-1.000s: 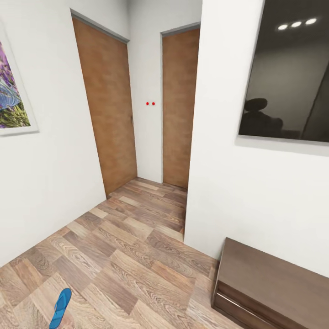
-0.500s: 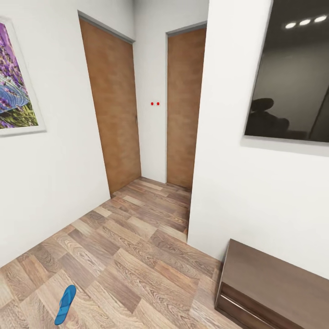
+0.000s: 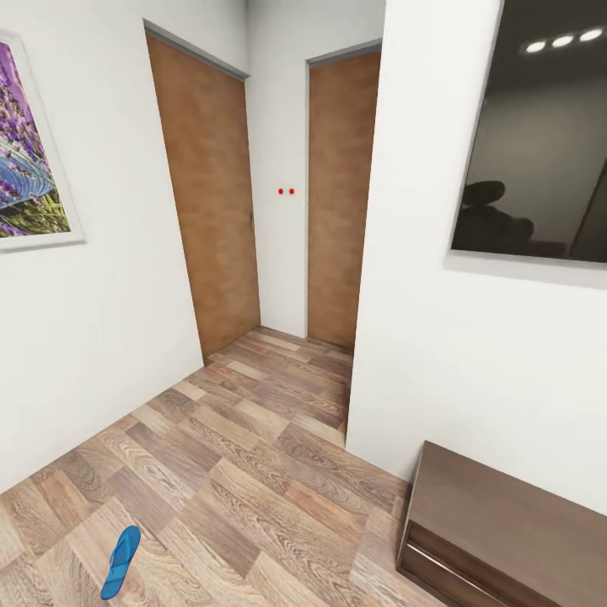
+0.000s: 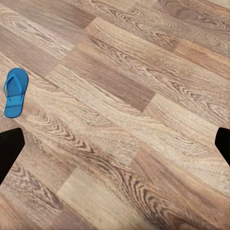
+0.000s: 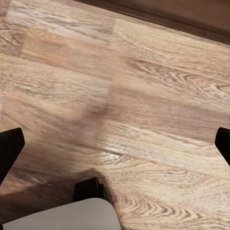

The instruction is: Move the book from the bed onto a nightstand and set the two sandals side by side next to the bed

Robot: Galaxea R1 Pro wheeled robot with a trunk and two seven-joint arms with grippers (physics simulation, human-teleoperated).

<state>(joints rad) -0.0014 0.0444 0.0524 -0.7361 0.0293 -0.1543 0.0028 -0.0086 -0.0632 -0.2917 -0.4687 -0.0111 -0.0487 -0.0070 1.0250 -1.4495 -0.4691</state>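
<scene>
Wood-plank floor [image 3: 253, 472] runs into a short hallway with white walls and two brown doors [image 3: 211, 202]; framed lavender picture [image 3: 29, 160] on the wall well above the sandal, dark glossy panel [image 3: 539, 135] on the wall above a long low dark-brown bench [image 3: 497, 523]; bench is not the nightstand.

One blue sandal [image 3: 120, 561] lies flat on the floor near the picture wall, well apart from the bench; the left wrist view has it [image 4: 15, 92] too, off to one side of the left gripper [image 4: 115, 143]; second sandal, book, bed, nightstand not in shot.

Left gripper jaws spread wide, nothing between them; right gripper [image 5: 115, 139] likewise wide and empty over bare floor.

Risks, my read: sandal is thin and flat on the floor, so a pinch may skate off; it sits off the gripper line, so descending without re-centring would miss; base turning close to the bench could clip it.
</scene>
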